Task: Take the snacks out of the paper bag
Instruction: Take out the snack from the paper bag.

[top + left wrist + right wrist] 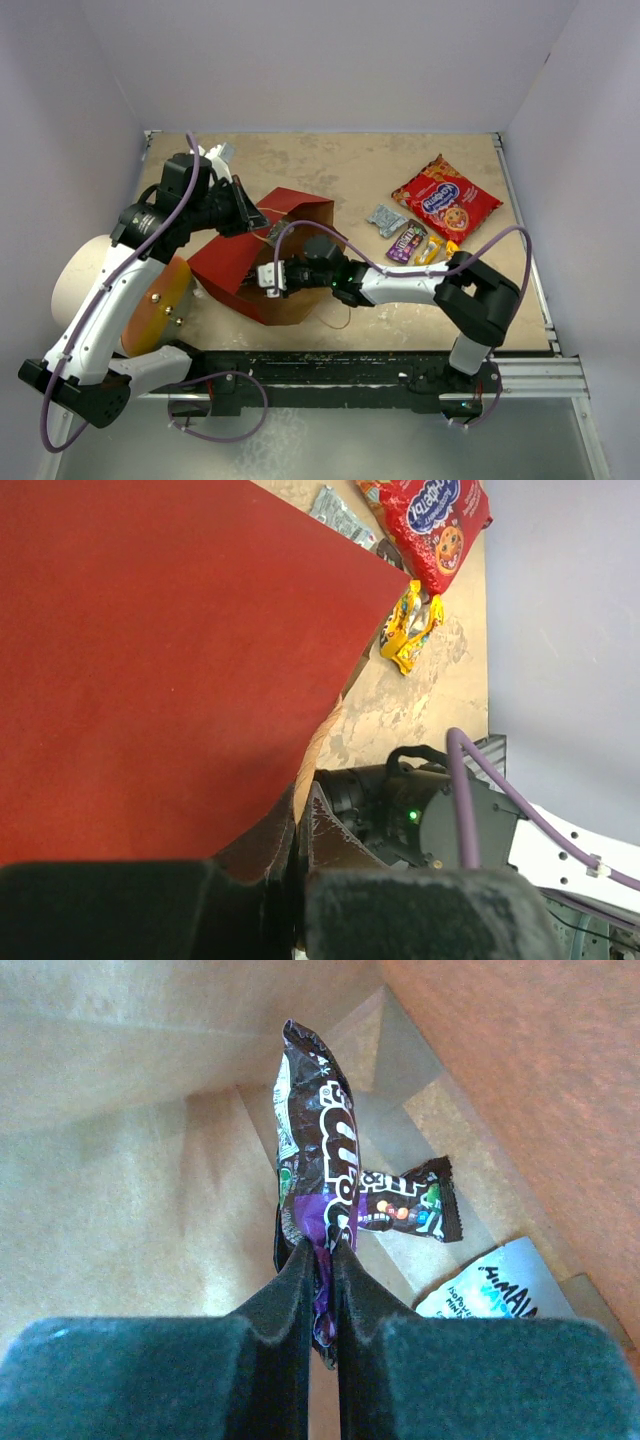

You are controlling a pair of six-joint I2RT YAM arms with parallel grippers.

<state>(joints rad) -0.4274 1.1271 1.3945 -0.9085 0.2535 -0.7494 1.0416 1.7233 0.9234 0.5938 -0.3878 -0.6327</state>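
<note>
While the paper bag (225, 262) is lying on its side on the table (300, 160), status: the task is judged partly done.
Outside the bag: four snacks are counted on the table to the bag's right in the top view. The silver-grey packet (385, 220) is nearest the bag and the red cookie bag (446, 198) farthest. The purple packet (405, 241) and yellow-orange packet (432, 250) lie close together between them.
Inside the bag: three packets are seen by the right wrist camera. A dark purple packet (320, 1150) is in front, a small brown candy packet (410, 1205) lies behind it on the bag's floor, and a white packet with blue print (490, 1290) lies beside that, near the bag's wall.
Left to do: at least these three are to be brought out. Whether more lies deeper in the bag cannot be told.
Right gripper (322, 1260): it is reached in through the bag's mouth, with the jaws nearly together and pinched on the lower end of the dark purple packet. The packet stands up beyond the fingers. Whether it is lifted off the bag's floor cannot be told.
Left gripper (300, 850): it is fully closed on the bag's twisted paper handle at the mouth, beside the red outer face, so the mouth is held open.
Next move (judged): the held packet is to be drawn out through the bag's mouth without snagging the kraft wall.
</note>
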